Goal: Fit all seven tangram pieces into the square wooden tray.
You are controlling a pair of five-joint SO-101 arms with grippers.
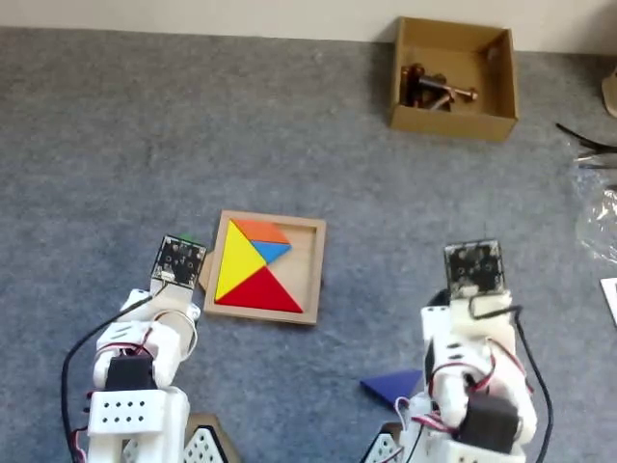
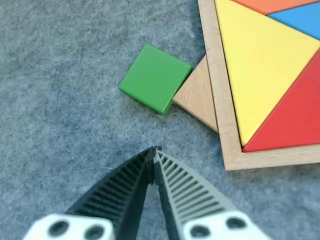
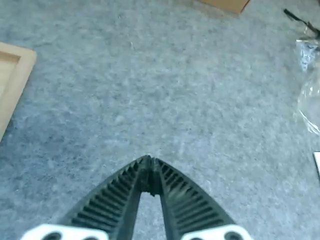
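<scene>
The left gripper [image 2: 154,150] and right gripper [image 3: 149,159] are closed and empty. On the grey carpet [image 2: 60,100], a green square [image 2: 155,77] touches a wooden triangle [image 2: 197,95] against the tray [image 2: 219,75]'s outer edge.

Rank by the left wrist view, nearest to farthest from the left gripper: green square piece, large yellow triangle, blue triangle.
1. Green square piece, outside the wooden tray, ahead of the left gripper.
2. Large yellow triangle, inside the tray.
3. Blue triangle, farther in the tray.

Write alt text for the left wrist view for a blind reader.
The shut left gripper is over grey carpet, close to a green square touching a plain wooden triangle against the outside of the wooden tray. Coloured pieces lie inside.
</scene>
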